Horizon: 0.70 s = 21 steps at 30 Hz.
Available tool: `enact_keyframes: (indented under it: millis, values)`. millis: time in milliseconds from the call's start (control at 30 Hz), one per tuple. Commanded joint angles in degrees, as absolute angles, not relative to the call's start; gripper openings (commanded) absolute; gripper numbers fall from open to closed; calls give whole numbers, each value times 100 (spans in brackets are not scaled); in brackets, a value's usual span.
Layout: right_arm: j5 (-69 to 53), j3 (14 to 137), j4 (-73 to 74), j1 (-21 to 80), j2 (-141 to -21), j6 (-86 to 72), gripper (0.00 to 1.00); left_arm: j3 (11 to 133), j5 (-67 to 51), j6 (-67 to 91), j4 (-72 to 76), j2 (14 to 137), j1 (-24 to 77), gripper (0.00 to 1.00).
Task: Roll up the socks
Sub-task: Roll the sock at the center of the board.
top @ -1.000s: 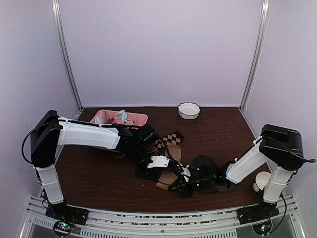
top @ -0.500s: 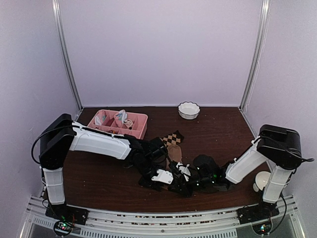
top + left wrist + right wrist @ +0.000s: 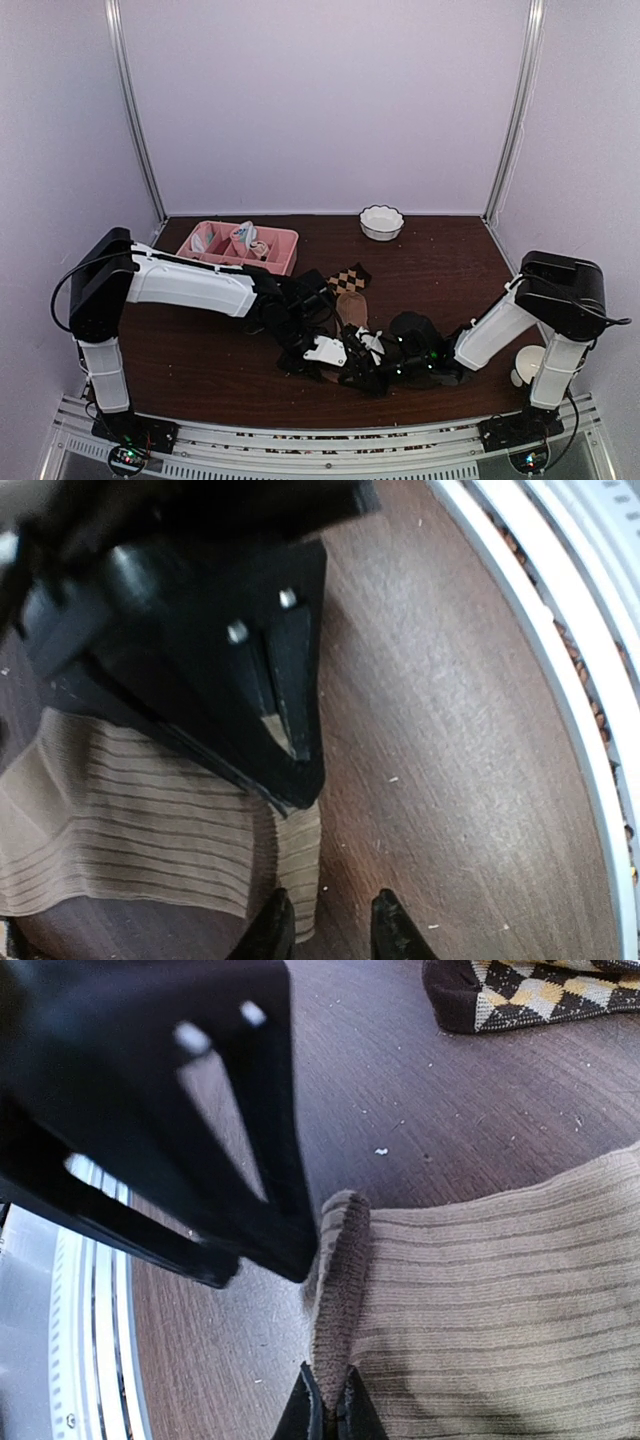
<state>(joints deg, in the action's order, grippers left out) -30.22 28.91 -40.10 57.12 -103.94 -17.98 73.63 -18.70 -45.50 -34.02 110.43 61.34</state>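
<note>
Tan sock (image 3: pixel 480 1290) lies flat near the counter's (image 3: pixel 450 730) front edge, argyle sock (image 3: pixel 530 990) just beyond. The right claw (image 3: pixel 328 1405) pinches its cuff; the left claw (image 3: pixel 330 930) is narrowly parted at the corner. I'd tuck tight and roll evenly.

tan sock (image 3: pixel 480 1290): plain beige-brown, fine ribbing with darker lines. argyle sock (image 3: pixel 530 990): dark brown ground, tan and cream diamonds. table (image 3: pixel 200 350): dark reddish-brown wood grain, pale specks. tray (image 3: pixel 285 240): pink. bowl (image 3: pixel 381 222): white. left arm (image 3: pixel 190 285) and right arm (image 3: pixel 490 335): white shells, black joints. walls (image 3: pixel 320 100): pale lilac.
</note>
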Motion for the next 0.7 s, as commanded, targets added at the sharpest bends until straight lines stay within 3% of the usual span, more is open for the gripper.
enact_keyframes:
  millis: [0,667]
  values:
    - [-2909,2647,-2598,5714,-10870,-1859,0,7375,-2072,-4595,-3345,10822,6110,27]
    - [-3076,2655,-2690,5697,-10977,-1951,0,7498,-1585,-4642,-2994,11353,6064,30]
